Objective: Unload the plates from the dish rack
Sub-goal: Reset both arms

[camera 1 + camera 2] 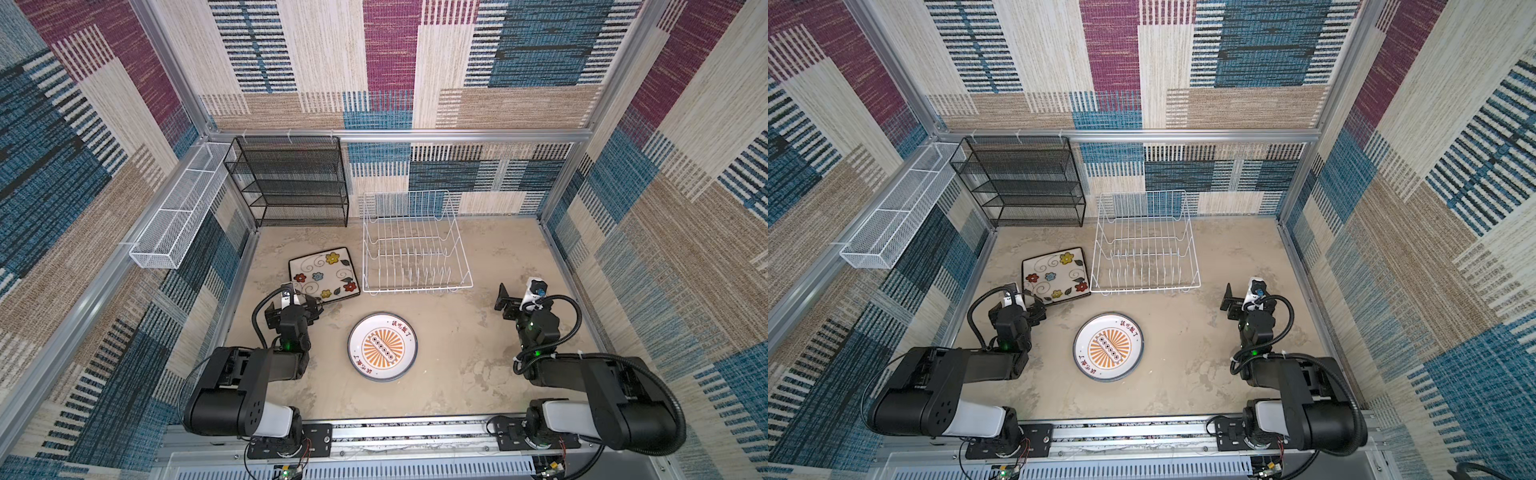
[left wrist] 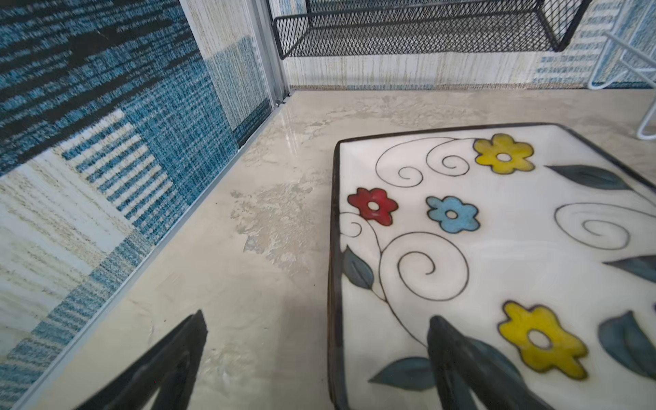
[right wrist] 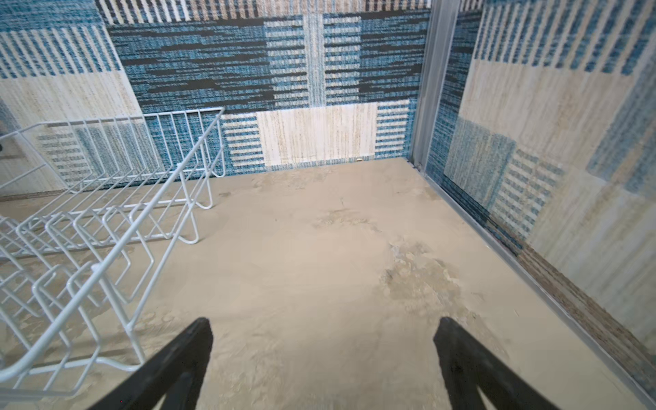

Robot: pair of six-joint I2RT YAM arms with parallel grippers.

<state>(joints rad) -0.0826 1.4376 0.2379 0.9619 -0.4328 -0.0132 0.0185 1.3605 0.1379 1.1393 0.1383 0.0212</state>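
The dish rack [image 1: 417, 289] shows no plate between its tines in any view, so the unloading looks done, or all but done. Two plates lie flat and face up on the table [image 1: 457, 382]. The left gripper [image 2: 317, 317] has its jaws spread wide and holds nothing. In its wrist view one finger is above the near corner of the square plate [image 2: 497, 248] and the other is above bare table just outside that plate's edge. Whether the finger touches the plate cannot be told. From this gripper the square plate stretches ahead toward the rack. The round plate [image 1: 382, 346] lies off to the gripper's inner side, roughly between the two grippers and apart from both. The right gripper [image 3: 323, 321] is also spread wide and empty, with only bare table beneath and ahead of it. The rack stands near it, ahead and to its inner side. As far as these views show, no plate is left to lift out. At most, the arms need to draw clear of the plates.
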